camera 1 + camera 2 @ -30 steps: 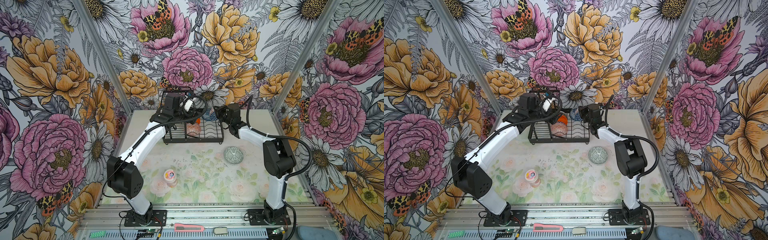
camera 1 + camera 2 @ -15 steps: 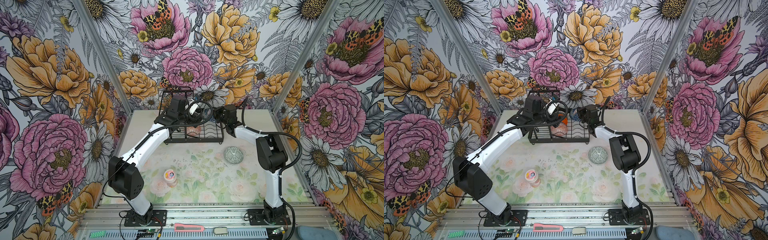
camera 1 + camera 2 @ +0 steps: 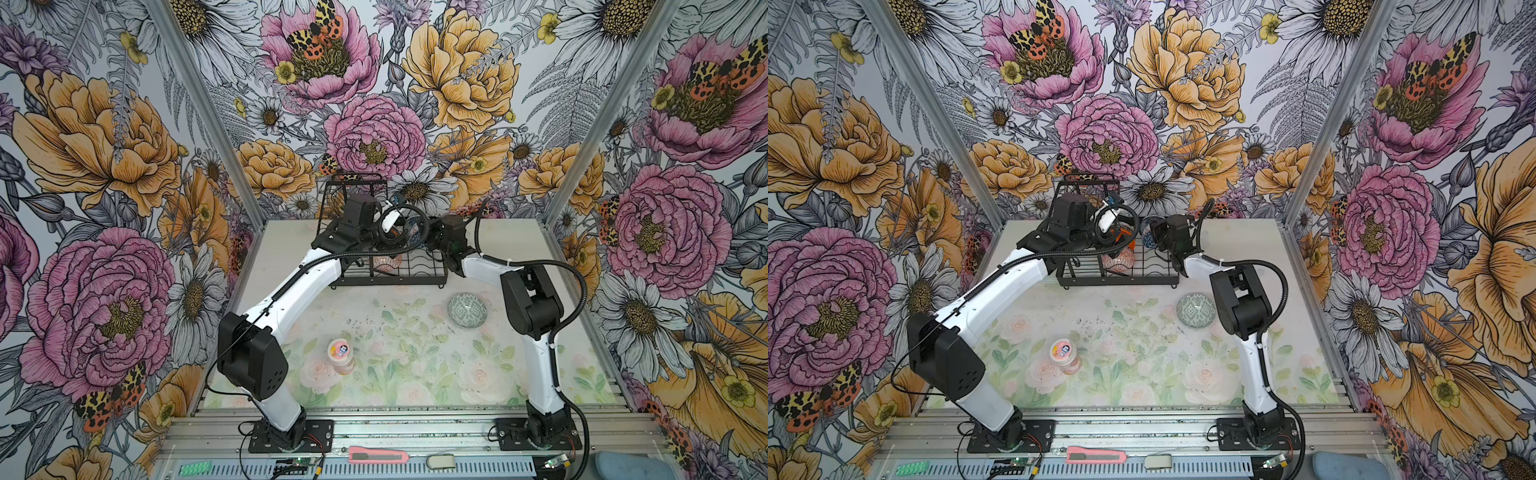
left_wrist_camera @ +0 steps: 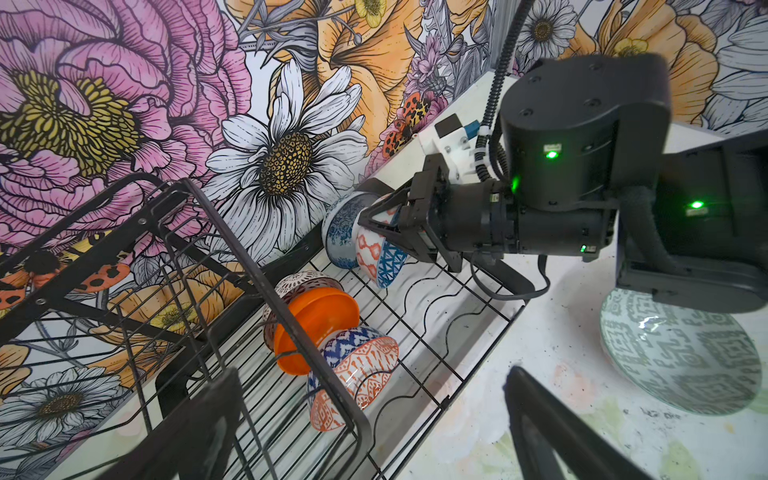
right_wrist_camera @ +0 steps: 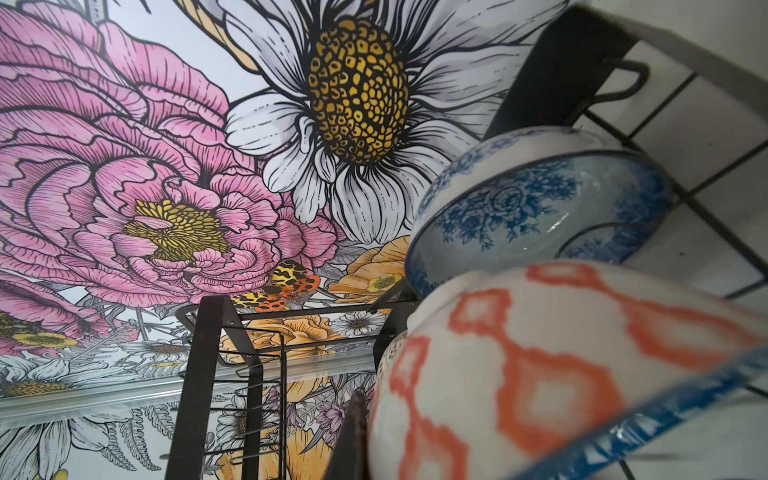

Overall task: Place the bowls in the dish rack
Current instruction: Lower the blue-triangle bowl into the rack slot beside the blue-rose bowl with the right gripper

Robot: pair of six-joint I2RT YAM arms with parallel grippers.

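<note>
At rack (image 4: 232,245), L wrist cam only: R end effector (image 4: 376,230) clamps orange-diamond bowl (image 4: 368,254), L end effector (image 4: 370,376) spread.

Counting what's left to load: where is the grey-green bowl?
The grey-green bowl sits on the table, right of centre in both top views, just in front of the rack's right corner, beside the right arm.

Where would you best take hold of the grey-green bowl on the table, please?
Probably at its rim, from straight above, one jaw inside and one outside: the grey-green bowl sits open side up, flat on the table, its low sloping wall giving little side purchase.
</note>
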